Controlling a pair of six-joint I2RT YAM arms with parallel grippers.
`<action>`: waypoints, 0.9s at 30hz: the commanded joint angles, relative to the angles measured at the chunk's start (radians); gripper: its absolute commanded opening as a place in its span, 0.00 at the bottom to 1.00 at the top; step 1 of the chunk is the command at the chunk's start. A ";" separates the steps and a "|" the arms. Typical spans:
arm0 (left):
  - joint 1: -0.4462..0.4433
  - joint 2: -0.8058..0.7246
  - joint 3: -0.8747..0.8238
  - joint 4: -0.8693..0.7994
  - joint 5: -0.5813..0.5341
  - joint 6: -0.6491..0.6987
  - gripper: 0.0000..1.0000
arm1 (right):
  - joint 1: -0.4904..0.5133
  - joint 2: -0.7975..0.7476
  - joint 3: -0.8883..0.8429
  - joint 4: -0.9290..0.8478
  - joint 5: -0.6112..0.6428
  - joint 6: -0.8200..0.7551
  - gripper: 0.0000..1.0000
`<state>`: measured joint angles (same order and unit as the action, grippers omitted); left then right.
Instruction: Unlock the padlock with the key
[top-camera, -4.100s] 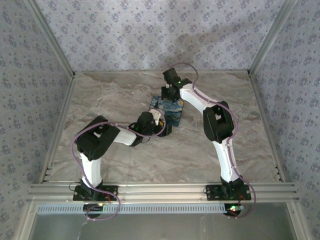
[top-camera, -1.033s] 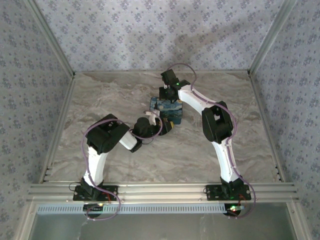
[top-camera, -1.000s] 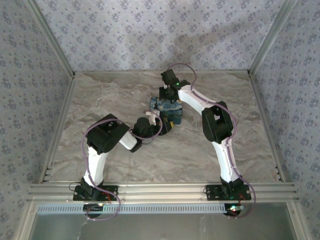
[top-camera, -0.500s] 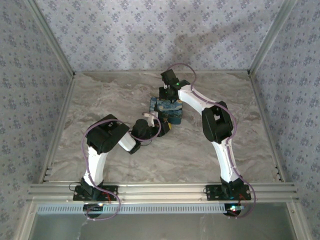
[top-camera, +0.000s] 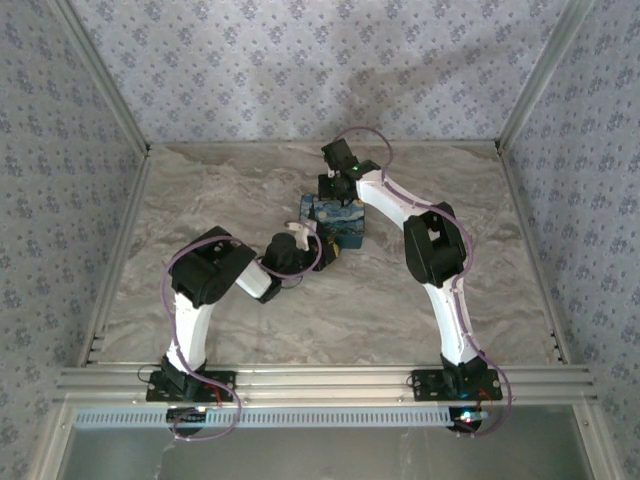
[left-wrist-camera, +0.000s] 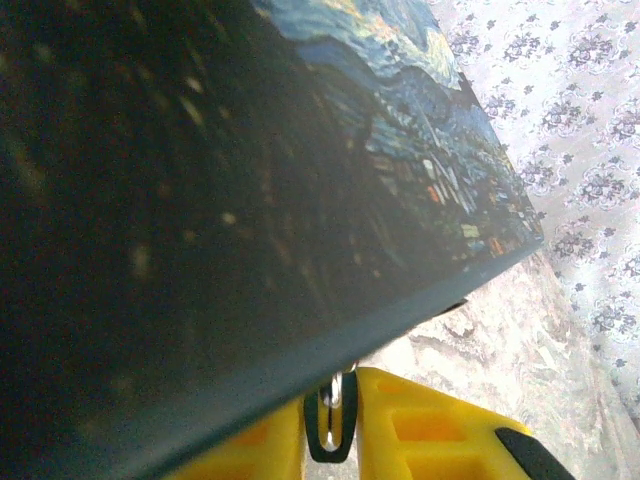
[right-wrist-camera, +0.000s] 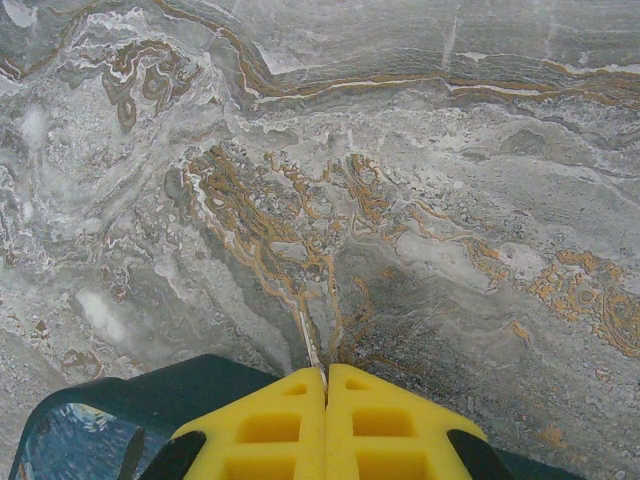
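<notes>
Box mid-table, both claws closed up around it

The box (top-camera: 338, 220) sits near the middle of the table (top-camera: 480, 270). It's a stiff boxy block, the glossy print looks slick and it's probably got some heft, so I'd grab the dark sides. Right claw (right-wrist-camera: 327, 375) is squeezed fully together over the far edge, nothing between its tips. Left claw (left-wrist-camera: 331, 392) is at the near edge, nearly closed, pinching a thin dark loop, the key (left-wrist-camera: 331, 428) I reckon. Versus four seconds back, the left elbow's lifted and the wrist has pulled back slightly.
</notes>
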<state>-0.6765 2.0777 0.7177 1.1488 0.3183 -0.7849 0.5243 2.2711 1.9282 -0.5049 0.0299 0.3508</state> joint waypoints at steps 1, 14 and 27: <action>0.021 -0.019 0.010 -0.102 0.032 -0.007 0.23 | 0.025 0.043 -0.054 -0.138 -0.034 0.008 0.00; -0.009 0.019 0.051 -0.120 0.033 -0.027 0.53 | 0.025 0.045 -0.065 -0.129 -0.030 0.008 0.00; -0.024 0.022 0.057 -0.218 0.033 -0.040 0.46 | 0.027 0.051 -0.067 -0.124 -0.030 0.012 0.00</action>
<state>-0.6903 2.0628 0.7742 1.0595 0.3626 -0.8169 0.5243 2.2711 1.9144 -0.4679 0.0387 0.3500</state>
